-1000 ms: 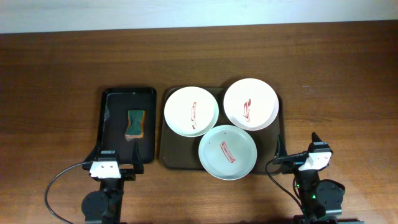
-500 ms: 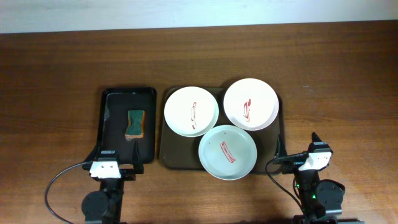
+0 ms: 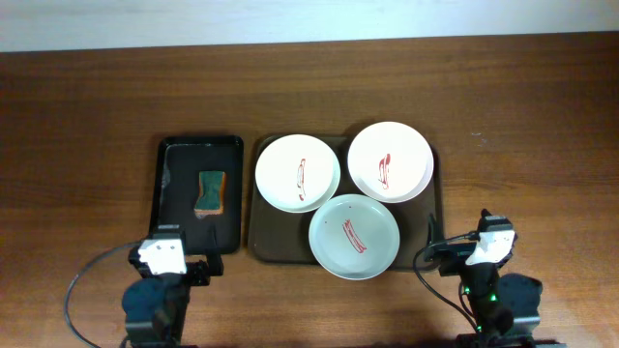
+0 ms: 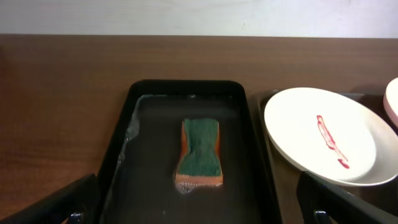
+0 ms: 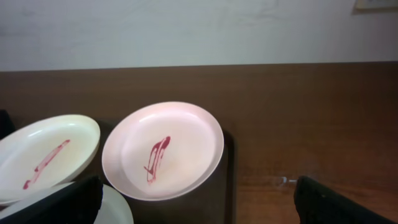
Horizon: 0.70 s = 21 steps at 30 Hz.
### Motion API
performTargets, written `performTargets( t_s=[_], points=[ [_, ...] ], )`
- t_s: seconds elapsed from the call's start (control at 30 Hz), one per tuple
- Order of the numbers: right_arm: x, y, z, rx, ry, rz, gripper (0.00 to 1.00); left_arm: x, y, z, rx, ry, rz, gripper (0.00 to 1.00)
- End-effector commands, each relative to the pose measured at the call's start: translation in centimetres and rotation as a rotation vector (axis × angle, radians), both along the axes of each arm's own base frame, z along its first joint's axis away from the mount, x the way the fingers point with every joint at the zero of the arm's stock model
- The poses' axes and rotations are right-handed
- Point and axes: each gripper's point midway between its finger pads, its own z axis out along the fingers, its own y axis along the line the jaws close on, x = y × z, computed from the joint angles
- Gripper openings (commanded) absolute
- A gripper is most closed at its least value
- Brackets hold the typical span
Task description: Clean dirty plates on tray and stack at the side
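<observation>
While the overhead view shows the dark brown tray point(image 3: 266, 242) carrying three red-smeared plates, a white plate point(image 3: 298, 172) sits far left, another white plate point(image 3: 389, 161) far right and a pale bluish plate point(image 3: 354, 236) nearest. In the left wrist view, the left gripper point(image 4: 199, 202) is spread wide, released, facing a green sponge point(image 4: 201, 152) in a black tray point(image 4: 121, 143). In the right wrist view, the right gripper point(image 5: 199, 202) is also wide open and empty.

Overhead top-down, wrist views lower, sharing two plates point(image 4: 323, 137)
</observation>
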Motion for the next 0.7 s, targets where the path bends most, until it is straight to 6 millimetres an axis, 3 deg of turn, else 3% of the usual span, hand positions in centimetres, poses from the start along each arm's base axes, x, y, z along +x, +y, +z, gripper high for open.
performTargets(
  t_s=[0.0, 0.27, 0.4, 0.5, 0.57, 0.63, 0.67],
  points=[
    [0.3, 0.2, 2.7, 0.013, 0.055, 0.006, 0.99, 0.5, -0.3, 2.7, -0.017, 0.051, -0.01, 0.99],
    [2.1, 0.7, 5.8, 0.019, 0.428, 0.031, 0.99, 3.2, -0.4, 5.5, -0.023, 0.356, -0.014, 0.99],
    [2.3, 1.6, 6.8, 0.043, 0.578, 0.073, 0.99, 5.3, -2.1, 7.2, -0.081, 0.573, -0.095, 0.99],
    [2.4, 3.3, 7.4, 0.092, 0.568, 0.164, 0.99, 5.6, -2.2, 5.5, -0.09, 0.682, -0.096, 0.99],
    [2.5, 3.4, 7.4, 0.095, 0.571, 0.169, 0.97, 5.9, -2.2, 4.4, -0.093, 0.722, -0.094, 0.99],
    [2.2, 3.4, 5.9, 0.101, 0.642, 0.166, 0.89, 7.3, -2.2, 3.8, -0.092, 0.714, -0.094, 0.99],
    [2.0, 3.4, 4.5, 0.106, 0.709, 0.164, 0.8, 8.3, -2.2, 3.6, -0.091, 0.698, -0.095, 0.99]
  ],
)
